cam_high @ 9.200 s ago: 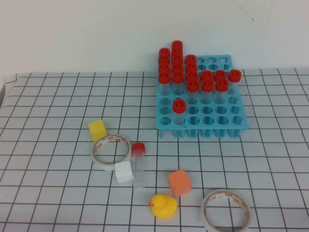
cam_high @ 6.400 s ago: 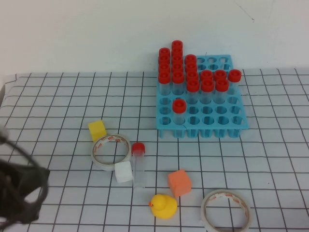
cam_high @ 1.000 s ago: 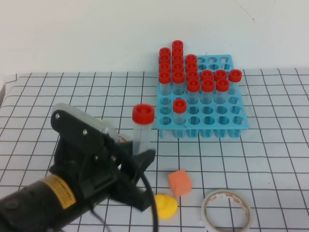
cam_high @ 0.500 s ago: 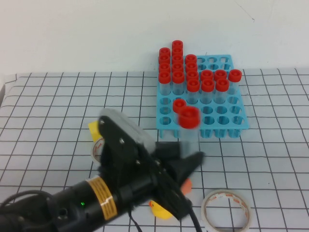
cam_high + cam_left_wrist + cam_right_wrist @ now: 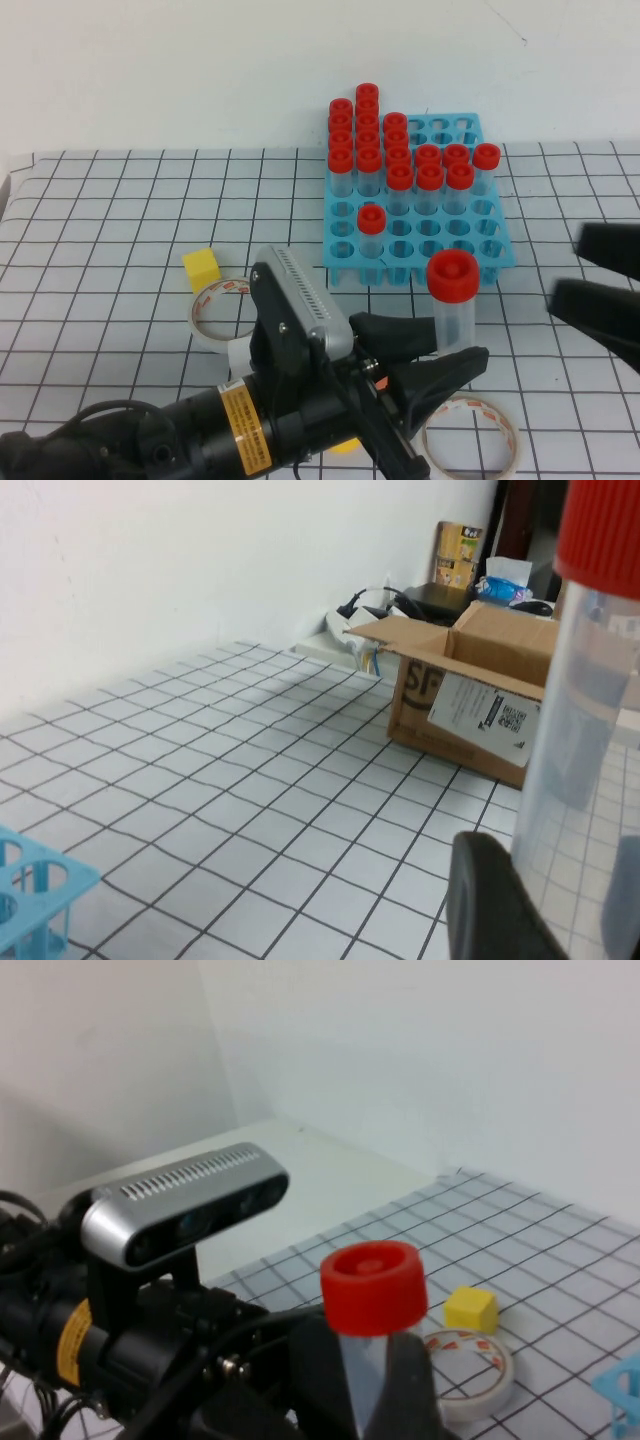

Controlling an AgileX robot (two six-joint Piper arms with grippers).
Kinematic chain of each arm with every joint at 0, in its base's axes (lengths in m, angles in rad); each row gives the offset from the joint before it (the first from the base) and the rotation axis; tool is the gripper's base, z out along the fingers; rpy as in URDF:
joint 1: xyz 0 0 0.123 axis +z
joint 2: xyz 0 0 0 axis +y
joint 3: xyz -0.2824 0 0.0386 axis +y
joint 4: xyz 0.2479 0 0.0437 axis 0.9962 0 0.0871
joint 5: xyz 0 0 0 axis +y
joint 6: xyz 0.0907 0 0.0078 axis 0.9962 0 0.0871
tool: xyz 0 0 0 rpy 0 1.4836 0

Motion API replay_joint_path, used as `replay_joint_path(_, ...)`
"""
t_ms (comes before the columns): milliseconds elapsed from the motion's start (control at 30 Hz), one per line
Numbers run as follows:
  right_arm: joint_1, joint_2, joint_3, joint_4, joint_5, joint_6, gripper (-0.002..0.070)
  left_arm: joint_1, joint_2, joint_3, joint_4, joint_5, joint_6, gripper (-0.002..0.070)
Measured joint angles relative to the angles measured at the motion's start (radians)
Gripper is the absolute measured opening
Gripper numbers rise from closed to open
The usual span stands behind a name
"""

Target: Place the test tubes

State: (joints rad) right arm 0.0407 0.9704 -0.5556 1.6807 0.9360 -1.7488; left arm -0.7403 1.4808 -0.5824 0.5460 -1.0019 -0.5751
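Note:
My left gripper [image 5: 452, 347] is shut on a clear test tube [image 5: 453, 318] with a red cap [image 5: 452, 275] and holds it upright above the table, just in front of the blue rack [image 5: 492, 262]. The rack holds several red-capped tubes [image 5: 400, 160] in its back rows and a single one [image 5: 371, 222] nearer the front. At the right edge, level with the held tube, my right gripper [image 5: 568, 268] stands open with nothing in it. In the left wrist view the tube [image 5: 580, 700] fills the space beside a dark finger [image 5: 490, 900]. The right wrist view faces the tube's cap [image 5: 372, 1285].
A yellow cube [image 5: 200, 268] and a tape roll [image 5: 215, 308] lie left of the arm; a second tape roll [image 5: 468, 435] lies near the front. A white cube [image 5: 237, 352] peeks out beside the arm. The left wrist view shows a cardboard box [image 5: 470, 690] beyond the table.
The left arm has carried the upright tube to the right and a little toward the front of the table. The right gripper has come into view at the right edge with its fingers apart.

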Motion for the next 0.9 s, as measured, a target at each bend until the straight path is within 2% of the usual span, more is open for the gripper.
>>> replay_joint_path(467,0.208,0.322,-0.173,0.0,0.049,-0.148,0.0509,0.002,0.009,0.0,0.043,0.052,-0.021,0.0214)
replay_joint_path(700,0.222,0.339,-0.179,0.0,0.082,-0.192,0.051,0.002,0.009,0.0,0.055,0.077,-0.039,0.0214)
replay_joint_path(900,0.222,0.339,-0.183,0.0,0.058,-0.201,0.051,0.002,0.009,0.0,0.117,0.207,-0.199,0.0213)
